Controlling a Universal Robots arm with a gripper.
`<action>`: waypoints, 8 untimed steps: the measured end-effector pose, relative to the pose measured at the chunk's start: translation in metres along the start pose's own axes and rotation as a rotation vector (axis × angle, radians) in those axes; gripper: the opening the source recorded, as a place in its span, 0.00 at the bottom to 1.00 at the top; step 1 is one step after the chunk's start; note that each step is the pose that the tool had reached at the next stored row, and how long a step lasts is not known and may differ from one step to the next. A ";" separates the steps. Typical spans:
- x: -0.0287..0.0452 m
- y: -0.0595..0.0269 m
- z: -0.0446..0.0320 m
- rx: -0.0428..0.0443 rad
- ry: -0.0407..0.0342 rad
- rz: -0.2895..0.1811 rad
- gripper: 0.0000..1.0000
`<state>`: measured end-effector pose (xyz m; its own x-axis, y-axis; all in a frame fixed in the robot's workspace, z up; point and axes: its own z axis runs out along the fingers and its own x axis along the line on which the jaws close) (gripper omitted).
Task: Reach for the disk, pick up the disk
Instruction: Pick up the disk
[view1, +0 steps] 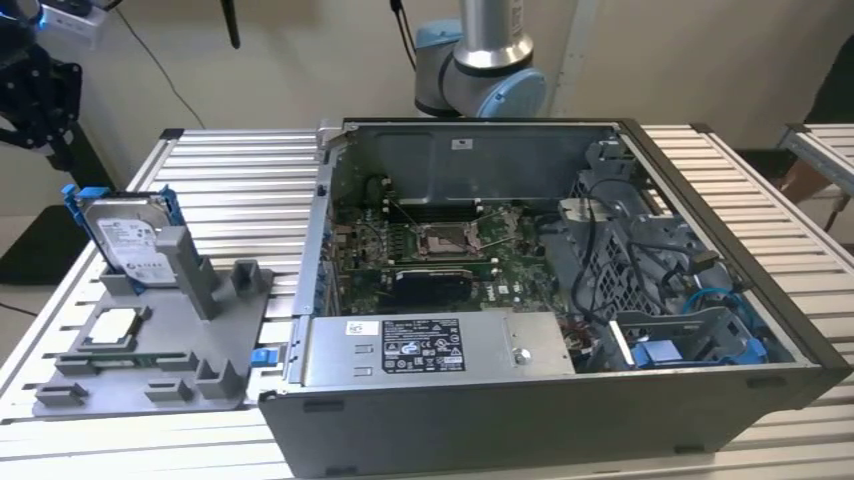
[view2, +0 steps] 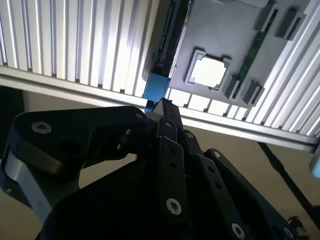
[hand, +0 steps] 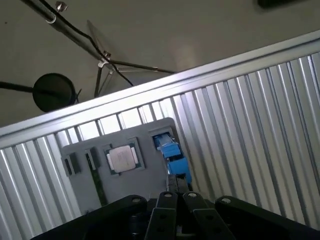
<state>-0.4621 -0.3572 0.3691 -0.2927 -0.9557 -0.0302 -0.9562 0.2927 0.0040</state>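
The disk (view1: 131, 240) stands upright on its edge in a grey holder (view1: 174, 345) at the exterior view's left, a silver drive with a white label in a bright blue bracket. My black gripper (view1: 30, 90) hangs above it and further to the exterior view's left, apart from it. In both wrist views I look down on the disk edge-on: its blue bracket (view2: 156, 87) (hand: 172, 156) lies just beyond my gripper (view2: 162, 106) (hand: 176, 192). The fingers stand together, shut, with nothing between them.
A small square silver chip (view1: 114, 327) (view2: 209, 71) (hand: 122, 158) rests in the holder beside the disk. An open computer case (view1: 534, 290) stands in the middle of the slatted aluminium table (view1: 234, 160). The arm's base (view1: 481, 60) rises behind it. Floor lies beyond the table edge (hand: 150, 87).
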 end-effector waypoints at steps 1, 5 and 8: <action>0.0000 0.0000 0.0003 0.0011 -0.0005 -0.019 0.00; 0.0000 0.0001 0.0016 0.0042 -0.0018 -0.091 0.00; 0.0001 0.0000 0.0026 0.0068 -0.0029 -0.146 0.00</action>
<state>-0.4621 -0.3572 0.3665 -0.1509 -0.9880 -0.0329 -0.9885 0.1512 -0.0074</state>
